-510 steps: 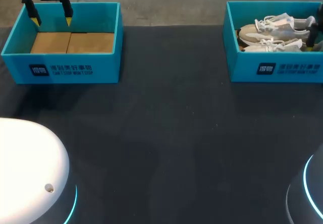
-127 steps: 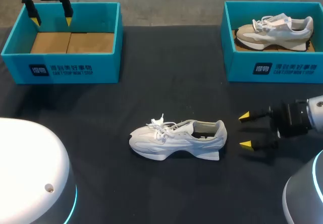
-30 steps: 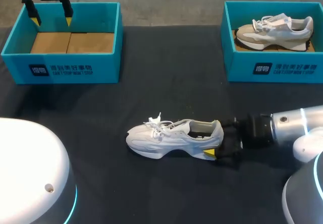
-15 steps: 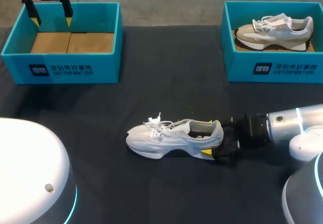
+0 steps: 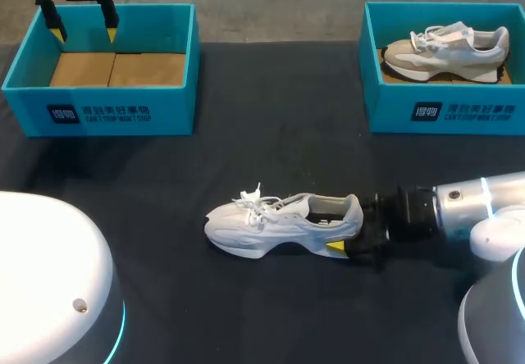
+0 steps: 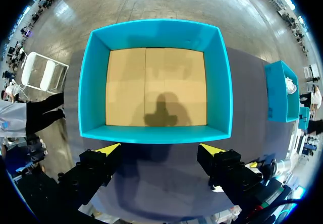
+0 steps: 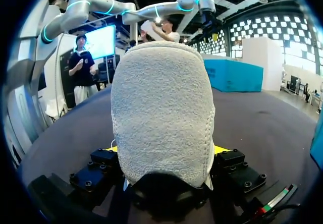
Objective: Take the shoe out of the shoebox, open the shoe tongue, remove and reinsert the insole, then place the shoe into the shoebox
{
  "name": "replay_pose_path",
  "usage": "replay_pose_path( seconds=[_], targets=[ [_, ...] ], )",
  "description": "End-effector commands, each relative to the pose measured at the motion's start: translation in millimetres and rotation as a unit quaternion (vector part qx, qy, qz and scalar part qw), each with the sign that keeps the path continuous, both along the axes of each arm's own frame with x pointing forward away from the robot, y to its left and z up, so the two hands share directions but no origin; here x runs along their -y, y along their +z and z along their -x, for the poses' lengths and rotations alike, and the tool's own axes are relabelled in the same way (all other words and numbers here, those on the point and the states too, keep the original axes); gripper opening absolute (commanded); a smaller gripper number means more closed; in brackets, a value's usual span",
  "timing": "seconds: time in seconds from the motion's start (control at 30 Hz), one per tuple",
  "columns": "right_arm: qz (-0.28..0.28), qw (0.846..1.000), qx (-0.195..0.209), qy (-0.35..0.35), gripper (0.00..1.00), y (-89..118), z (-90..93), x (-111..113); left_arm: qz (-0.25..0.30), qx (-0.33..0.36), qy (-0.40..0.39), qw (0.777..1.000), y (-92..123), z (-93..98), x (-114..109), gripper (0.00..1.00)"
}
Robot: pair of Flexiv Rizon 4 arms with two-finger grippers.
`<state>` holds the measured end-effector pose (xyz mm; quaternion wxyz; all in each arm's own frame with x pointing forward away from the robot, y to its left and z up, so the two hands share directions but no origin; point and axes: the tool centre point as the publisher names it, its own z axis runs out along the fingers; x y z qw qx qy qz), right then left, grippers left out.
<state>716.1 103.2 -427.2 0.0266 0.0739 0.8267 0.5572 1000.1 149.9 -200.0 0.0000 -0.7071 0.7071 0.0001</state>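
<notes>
A white shoe (image 5: 283, 225) lies on its sole mid-table, toe to the left. My right gripper (image 5: 340, 226) comes in from the right and is shut on its heel, one yellow tip showing at the near side, the far one hidden behind the collar. In the right wrist view the heel (image 7: 161, 113) fills the space between the fingers (image 7: 224, 156), whose pads press both its sides. My left gripper (image 5: 84, 29) hangs open over the near part of the left shoebox (image 5: 98, 110), nothing between its fingers (image 6: 98, 163). That shoebox (image 6: 156, 133) holds only a cardboard floor.
A second teal shoebox (image 5: 443, 114) stands at the back right with a beige shoe (image 5: 443, 52) inside. The dark tabletop (image 5: 271, 134) stretches between the two boxes and the white shoe.
My right gripper's fingers have drawn in onto the heel; the far yellow tip, seen half a second ago, is now hidden. The shoe and the left arm have stayed put.
</notes>
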Motion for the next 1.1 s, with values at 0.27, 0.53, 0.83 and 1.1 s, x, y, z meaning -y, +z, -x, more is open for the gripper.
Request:
replay_pose_path(
  seconds=[0.27,0.53,0.83,1.1],
  targets=[
    [-0.015,1.0,0.007,-0.004,0.0,1,-4.3,5,0.0,0.0,0.0,1.0,0,0.1,0,1.0],
    [-0.015,1.0,0.007,-0.004,0.0,1,-4.3,5,0.007,-0.005,0.015,1.0,6,1.8,6,1.0],
    [-0.015,1.0,0.007,-0.004,0.0,1,-4.3,5,0.008,-0.003,0.015,1.0,29,47.2,48,1.0],
    [-0.015,1.0,0.007,-0.004,0.0,1,-4.3,5,-0.008,0.018,0.028,0.999,16,106.8,105,1.0]
  ],
)
